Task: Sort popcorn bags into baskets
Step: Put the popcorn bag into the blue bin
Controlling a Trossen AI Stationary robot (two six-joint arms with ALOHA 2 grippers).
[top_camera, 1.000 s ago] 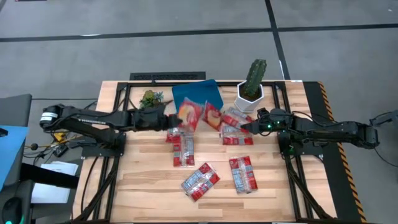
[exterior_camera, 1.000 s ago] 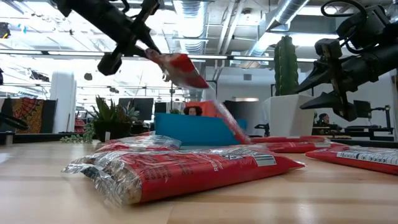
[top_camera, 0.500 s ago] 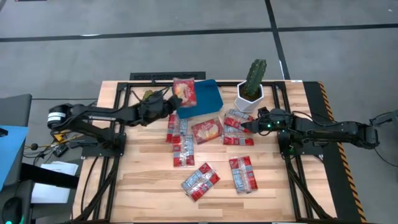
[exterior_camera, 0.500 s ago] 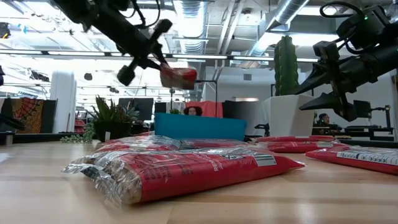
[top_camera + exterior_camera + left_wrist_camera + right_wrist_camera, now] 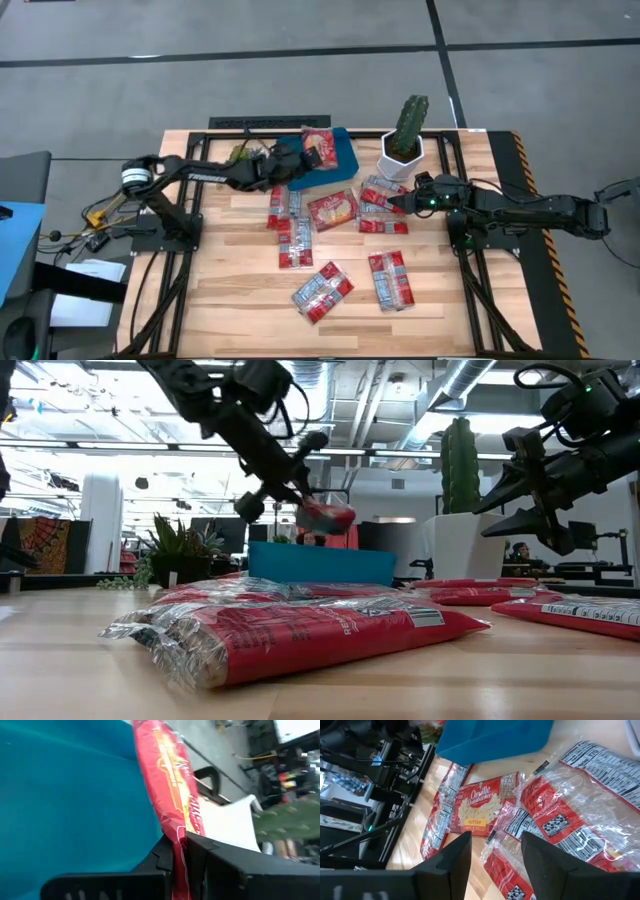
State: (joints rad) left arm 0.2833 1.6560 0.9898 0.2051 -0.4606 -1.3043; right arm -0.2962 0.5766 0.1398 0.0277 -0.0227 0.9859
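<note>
My left gripper (image 5: pixel 303 157) is over the blue bin (image 5: pixel 345 160) at the table's far edge, shut on a red popcorn bag (image 5: pixel 319 143). The low view shows that bag (image 5: pixel 328 516) in the air above the bin (image 5: pixel 320 568). My right gripper (image 5: pixel 400 203) is open and hovers just above the loose bags near the cactus pot. Several more red bags lie flat on the table, among them a face-up one (image 5: pixel 333 210), one (image 5: pixel 295 243), one (image 5: pixel 322 290) and one (image 5: pixel 392 280). My left gripper pinches the popcorn bag between its two fingers at one end (image 5: pixel 177 827). The fingers (image 5: pixel 290 485) slant down from the table's left. The bag is lifted clear above the bin (image 5: pixel 70 795) and sticks out beyond the fingertips, seen edge-on in the wrist view.
A white pot with a cactus (image 5: pixel 403 150) stands right of the bin, and a small green plant (image 5: pixel 243 158) stands left of it. Bags (image 5: pixel 570 815) and the face-up bag (image 5: pixel 477 810) crowd the space under my right gripper (image 5: pixel 495 855). The table's near part has two red bags on it.
My left gripper has swung from the table's middle toward the far edge and right, carrying the bag over the bin and turning it. A second bag that hung with it has dropped onto the table in front of the bin.
</note>
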